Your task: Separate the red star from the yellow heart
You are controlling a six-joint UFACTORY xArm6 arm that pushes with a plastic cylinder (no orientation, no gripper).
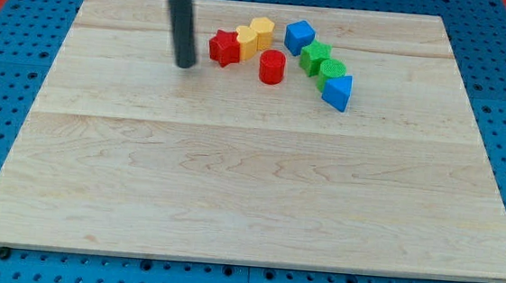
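The red star [225, 47] lies near the view's top, left of centre, touching a yellow block [247, 40] on its right. Another yellow block [262, 30] sits just behind that one; I cannot tell which of the two is the heart. My tip [185, 64] rests on the board just left of the red star, with a small gap between them.
A red cylinder [271, 67] stands to the right of and below the star. A blue cube [299, 37], two green blocks [314, 57] [333, 73] and a blue triangular block [337, 92] run in a diagonal line to the right. The wooden board [248, 204] lies on blue pegboard.
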